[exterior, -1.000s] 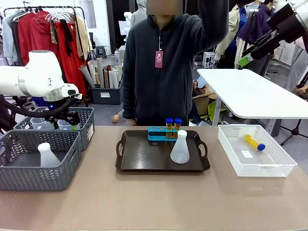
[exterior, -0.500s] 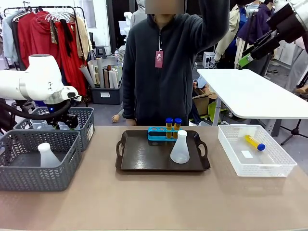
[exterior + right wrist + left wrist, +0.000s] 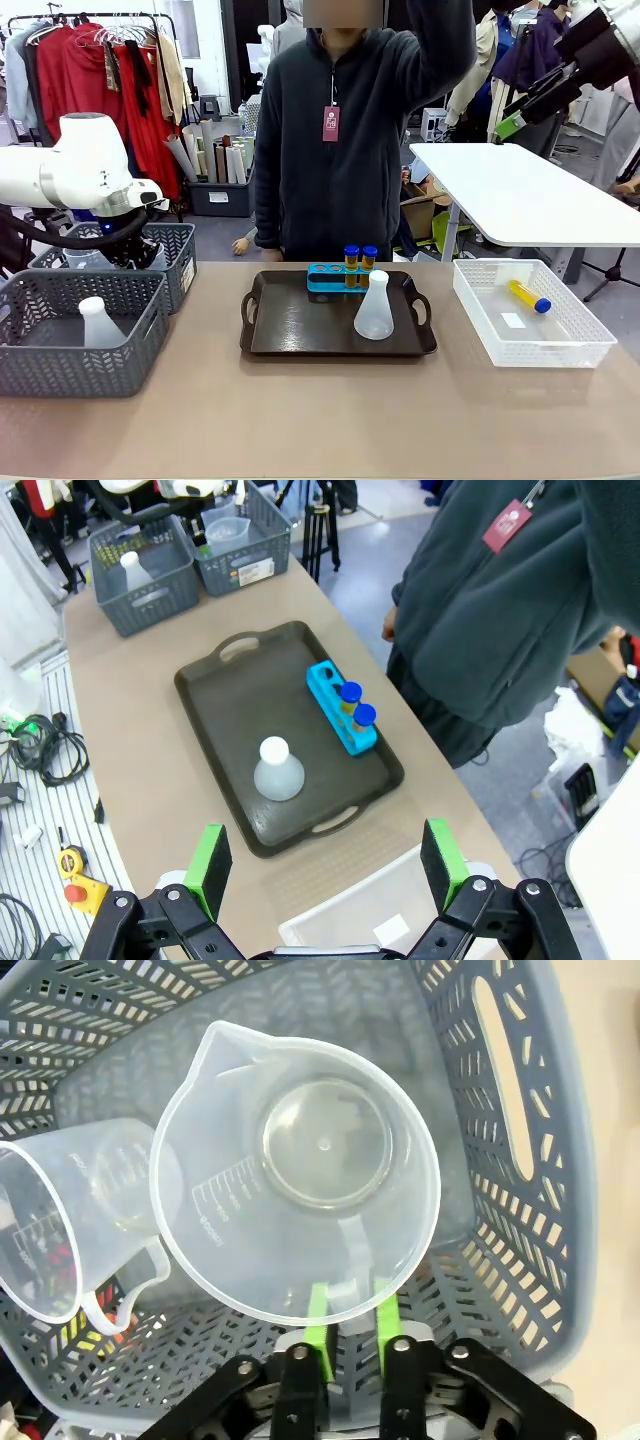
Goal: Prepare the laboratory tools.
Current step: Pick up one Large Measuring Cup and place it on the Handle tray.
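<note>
- While peeking down into the rear grey mesh basket (image 3: 560,1140), caught the left gripper (image 3: 350,1318) clenched on the handle of a clear plastic measuring jug (image 3: 300,1160), with green pads (image 3: 318,1310) pressed on either side of that handle and the jug itself inside the basket.
- Read that as the jug-fetching step: grab done, jug not yet out of the basket.
- Figured the next move called for a straight lift clear of the basket wall without bumping the second jug (image 3: 60,1220) right beside it. After that, a carry over to the dark brown tray (image 3: 300,330), probably to the bare patch left of the conical flask (image 3: 373,308).
- Found the right gripper (image 3: 328,865) hanging high over the table, spread wide, holding nothing.
- Counted two measuring jugs, both in that rear basket.
- Counted two flasks: the conical flask upright on the tray, a second flask (image 3: 97,322) upright in the front grey basket (image 3: 70,370).
- Counted three tubes with blue caps: two amber tubes (image 3: 352,258) standing in the blue rack (image 3: 325,277) at the tray's far edge, a third tube (image 3: 528,296) lying in the white basket (image 3: 540,355) off to the right.
- Also tallied two grey baskets, one white basket, one tray and one rack, plus one person (image 3: 340,150) standing at the far side.
</note>
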